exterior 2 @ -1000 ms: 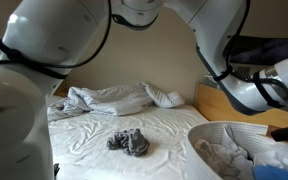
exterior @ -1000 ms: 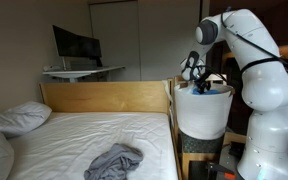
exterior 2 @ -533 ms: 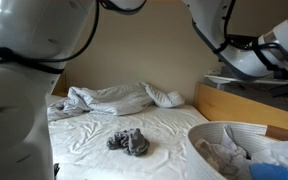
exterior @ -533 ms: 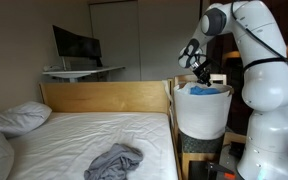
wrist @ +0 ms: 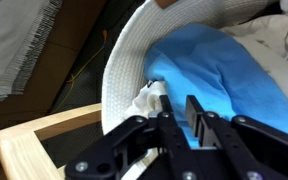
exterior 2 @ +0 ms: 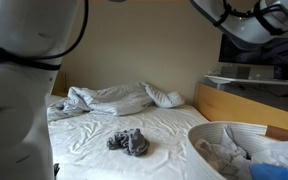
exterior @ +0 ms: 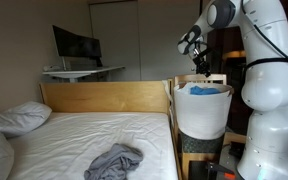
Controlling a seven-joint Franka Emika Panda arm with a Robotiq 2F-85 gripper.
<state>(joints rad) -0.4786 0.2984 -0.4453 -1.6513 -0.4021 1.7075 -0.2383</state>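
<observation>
My gripper [exterior: 192, 44] hangs in the air above a white laundry basket [exterior: 202, 118] that stands beside the bed. In the wrist view my fingers [wrist: 181, 100] are drawn almost together with nothing between them. Right below them a blue cloth [wrist: 224, 70] lies on top of pale laundry inside the basket's white rim [wrist: 119, 70]. The blue cloth also shows at the basket's top in both exterior views [exterior: 205, 90] [exterior 2: 280, 170]. A crumpled grey garment [exterior: 114, 160] [exterior 2: 130, 142] lies on the white bed sheet, apart from the gripper.
A wooden bed frame [exterior: 104, 97] edges the mattress, with a pillow [exterior: 19, 117] and rumpled bedding [exterior 2: 104, 98] at the head. A desk with a monitor [exterior: 76, 45] stands behind the bed. A light wooden chair back [exterior: 236, 60] is behind the basket.
My gripper has risen straight up from the basket's rim to well above it. The blue cloth stays in the basket. The grey garment has not moved.
</observation>
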